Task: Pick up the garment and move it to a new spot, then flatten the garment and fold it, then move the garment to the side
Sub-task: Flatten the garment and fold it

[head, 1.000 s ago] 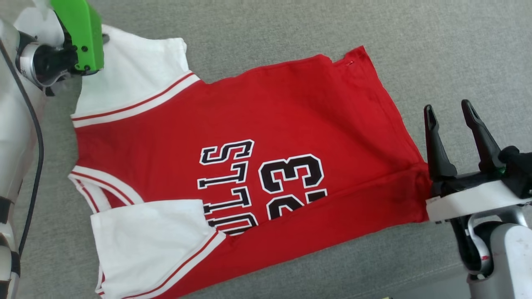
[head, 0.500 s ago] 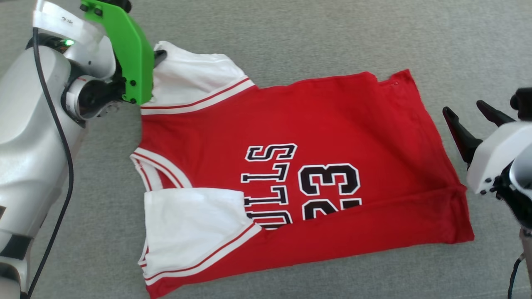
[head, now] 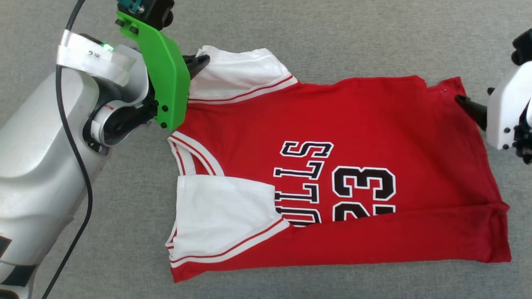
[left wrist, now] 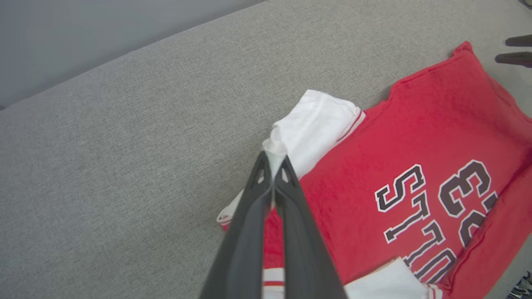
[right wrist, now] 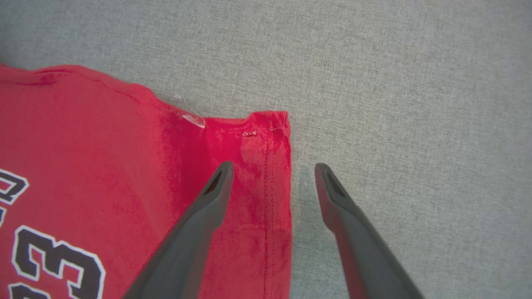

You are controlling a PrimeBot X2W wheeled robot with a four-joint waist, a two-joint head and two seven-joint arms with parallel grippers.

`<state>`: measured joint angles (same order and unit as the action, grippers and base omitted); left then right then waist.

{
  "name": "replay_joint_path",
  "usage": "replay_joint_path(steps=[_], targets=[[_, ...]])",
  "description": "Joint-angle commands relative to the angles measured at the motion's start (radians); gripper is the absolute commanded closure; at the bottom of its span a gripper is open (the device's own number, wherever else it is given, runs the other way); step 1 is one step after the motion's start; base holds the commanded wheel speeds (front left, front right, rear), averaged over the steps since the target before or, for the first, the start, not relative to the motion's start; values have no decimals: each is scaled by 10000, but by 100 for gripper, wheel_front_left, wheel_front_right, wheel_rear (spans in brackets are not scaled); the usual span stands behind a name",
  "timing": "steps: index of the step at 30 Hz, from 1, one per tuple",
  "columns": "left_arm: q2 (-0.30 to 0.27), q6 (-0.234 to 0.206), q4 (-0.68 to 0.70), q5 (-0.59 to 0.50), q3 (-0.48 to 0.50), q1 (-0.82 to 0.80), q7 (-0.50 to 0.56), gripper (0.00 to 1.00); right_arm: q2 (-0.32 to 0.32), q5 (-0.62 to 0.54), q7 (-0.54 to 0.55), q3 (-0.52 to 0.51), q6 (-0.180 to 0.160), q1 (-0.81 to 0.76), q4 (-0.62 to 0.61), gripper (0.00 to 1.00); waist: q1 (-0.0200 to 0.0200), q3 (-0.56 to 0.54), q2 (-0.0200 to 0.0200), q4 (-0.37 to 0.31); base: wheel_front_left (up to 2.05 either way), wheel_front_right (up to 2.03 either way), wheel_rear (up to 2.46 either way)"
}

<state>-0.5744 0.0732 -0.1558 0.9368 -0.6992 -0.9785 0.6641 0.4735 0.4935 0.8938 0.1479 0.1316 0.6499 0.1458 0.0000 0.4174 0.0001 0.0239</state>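
left gripper (left wrist: 274, 160) clenched on garment (head: 374, 124) sleeve | right gripper (right wrist: 274, 168) spread, straddling hem corner

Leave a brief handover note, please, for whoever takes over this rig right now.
Left gripper: shut on the far white sleeve of the garment.
Right gripper: open, straddling the far hem corner, one finger over red fabric and the other over the grey surface. Whether it touches cannot be told.
Garment: spread print-up on the grey surface, collar towards the left arm.
Done: the near long edge and near sleeve lie folded over part of the chest print.
Left: probably close the right gripper on the corner, fold the far side in, finish folding, then move the garment aside.
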Motion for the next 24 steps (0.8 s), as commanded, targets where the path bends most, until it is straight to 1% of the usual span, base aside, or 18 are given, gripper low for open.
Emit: replay_joint_path(steps=[1,6,11,18,19,20,21,24], targets=[[-54,-92,161,-10,3,213,-63,100,82,10,37,104,-9,286,244,0,0,200,-1,252,0,0,0],[-34,-135,657,7,-42,250,-30,100,211,60,212,533,-9,834,983,0,0,420,-1,478,0,0,0],[5,-158,928,-23,-73,199,-44,100,367,-1,145,1019,-9,1221,1545,0,0,673,-1,644,0,0,0],[2,-86,864,-32,-53,144,-188,100,376,476,186,1816,-9,1158,1996,0,0,880,-1,773,0,0,0],[4,-69,825,-29,-59,148,-210,100,405,601,278,1960,-9,1094,2080,7,0,883,-1,788,0,0,0],[5,-57,791,-27,-61,148,-228,100,441,683,312,2063,-9,1060,2119,56,0,885,-1,796,0,0,0],[8,-47,741,-28,-56,147,-264,100,494,759,295,2180,-9,1025,2153,100,0,882,-1,808,0,0,0],[33,-26,585,-21,-29,156,-388,100,608,917,105,2343,-9,1000,2257,100,0,830,-1,817,0,0,0]])
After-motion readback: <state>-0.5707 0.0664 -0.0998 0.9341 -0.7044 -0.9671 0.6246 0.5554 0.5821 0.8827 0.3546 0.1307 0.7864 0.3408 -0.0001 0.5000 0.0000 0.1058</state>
